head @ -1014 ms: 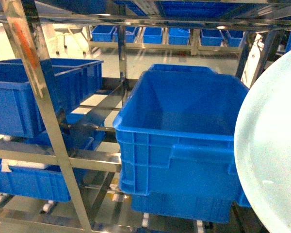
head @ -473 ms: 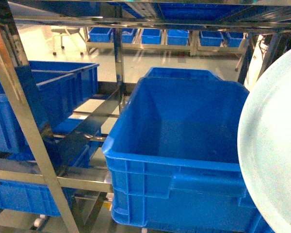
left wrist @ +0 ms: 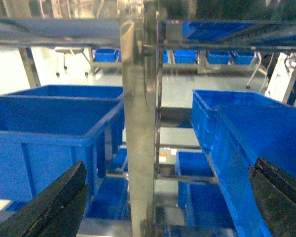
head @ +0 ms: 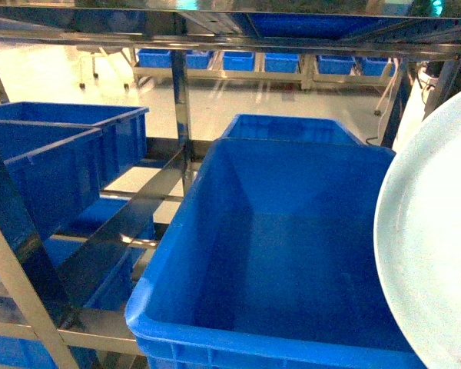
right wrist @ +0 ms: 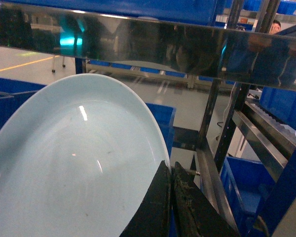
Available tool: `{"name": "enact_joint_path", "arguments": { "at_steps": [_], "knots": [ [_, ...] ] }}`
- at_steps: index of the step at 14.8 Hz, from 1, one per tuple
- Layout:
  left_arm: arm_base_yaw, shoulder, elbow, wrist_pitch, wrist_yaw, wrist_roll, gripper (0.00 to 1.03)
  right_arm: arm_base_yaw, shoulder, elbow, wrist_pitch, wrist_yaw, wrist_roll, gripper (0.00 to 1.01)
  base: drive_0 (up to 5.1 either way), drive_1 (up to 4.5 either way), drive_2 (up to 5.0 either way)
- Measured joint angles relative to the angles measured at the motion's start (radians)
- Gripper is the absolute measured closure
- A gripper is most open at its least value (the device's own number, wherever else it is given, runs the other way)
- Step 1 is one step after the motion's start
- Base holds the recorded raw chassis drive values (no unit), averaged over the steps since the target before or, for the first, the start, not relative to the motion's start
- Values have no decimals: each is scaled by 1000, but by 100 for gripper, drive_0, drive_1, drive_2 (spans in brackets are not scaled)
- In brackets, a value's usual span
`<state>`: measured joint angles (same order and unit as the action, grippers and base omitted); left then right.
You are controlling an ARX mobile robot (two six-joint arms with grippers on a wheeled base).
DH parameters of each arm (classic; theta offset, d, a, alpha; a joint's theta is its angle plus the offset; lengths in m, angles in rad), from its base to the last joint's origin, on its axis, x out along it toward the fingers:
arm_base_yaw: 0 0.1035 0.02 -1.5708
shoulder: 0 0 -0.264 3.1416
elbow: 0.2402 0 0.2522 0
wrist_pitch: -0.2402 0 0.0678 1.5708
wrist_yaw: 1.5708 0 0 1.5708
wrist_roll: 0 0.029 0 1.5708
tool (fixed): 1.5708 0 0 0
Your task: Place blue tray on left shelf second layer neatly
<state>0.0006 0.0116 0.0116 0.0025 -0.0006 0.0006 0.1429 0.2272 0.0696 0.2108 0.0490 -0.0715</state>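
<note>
1. The steel rack [head: 180,115] fills the room in front of the robot, its shiny crossbars and uprights carrying deep blue crates on several tiers. The left shelf second layer [head: 100,238] is, as I read it, the tier on the left behind the angled upright; crates already sit there, so free room for the dish is hard to judge.
2. The nearest big blue crate [head: 284,254] stands open and empty right below the head camera, on the right bay.
3. The blue tray [right wrist: 74,163] is not yet on any shelf. It hangs in the air at the right, tilted nearly on edge, just beside that crate's right side and under a crossbar.
4. The right gripper [right wrist: 171,197] is pinched tight on the tray's rim, fingers together over the edge.
5. The left gripper [left wrist: 167,197] holds nothing, its fingers spread wide, facing an upright.
6. My judgement: the carry is not yet done, and crossing to the left bay, levelling and setting down are left.
</note>
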Motion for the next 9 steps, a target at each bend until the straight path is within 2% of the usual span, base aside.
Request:
{"name": "enact_joint_path", "arguments": {
  "at_steps": [9],
  "knots": [
    [0,0,0,-8,0,0,5,0,-5,0,2,0,0,99,0,0,0]
  ]
}}
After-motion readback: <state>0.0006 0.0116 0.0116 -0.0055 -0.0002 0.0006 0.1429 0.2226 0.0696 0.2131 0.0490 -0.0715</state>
